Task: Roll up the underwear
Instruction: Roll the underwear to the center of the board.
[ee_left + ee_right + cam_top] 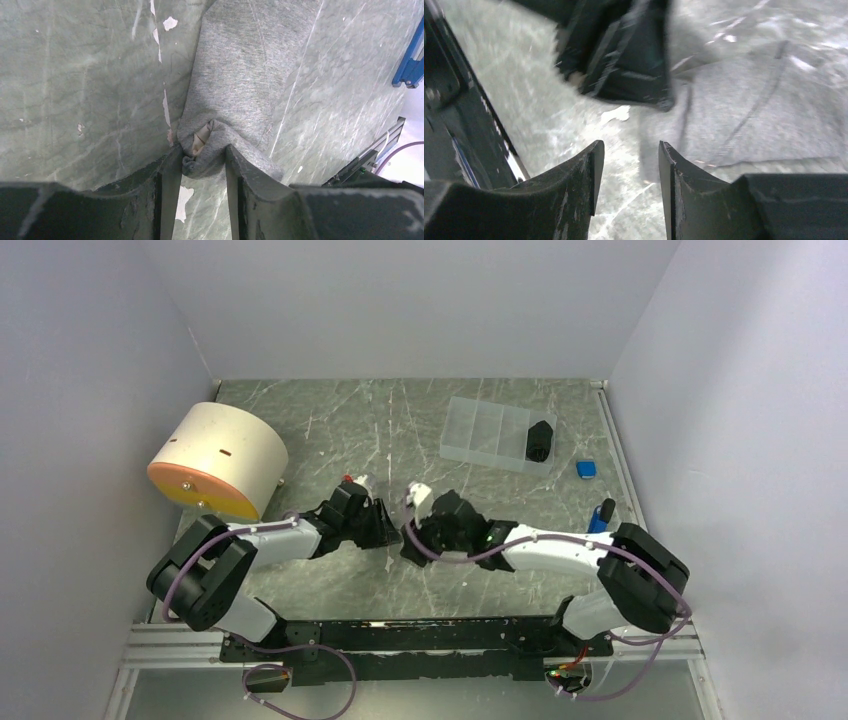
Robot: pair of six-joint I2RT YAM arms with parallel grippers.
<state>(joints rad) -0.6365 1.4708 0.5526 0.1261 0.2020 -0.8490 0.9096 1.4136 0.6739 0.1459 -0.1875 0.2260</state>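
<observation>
Grey underwear [245,75] lies spread on the marbled table [75,75]. It is on the near side of the clear plastic box [497,432] and somewhat to the left of it, at the place where my two grippers meet. My left gripper [202,152] pinches a bunched fold of the cloth's edge between its fingers. My right gripper [629,147] has its fingers spread, with the edge of the cloth and table surface showing between them.
</observation>
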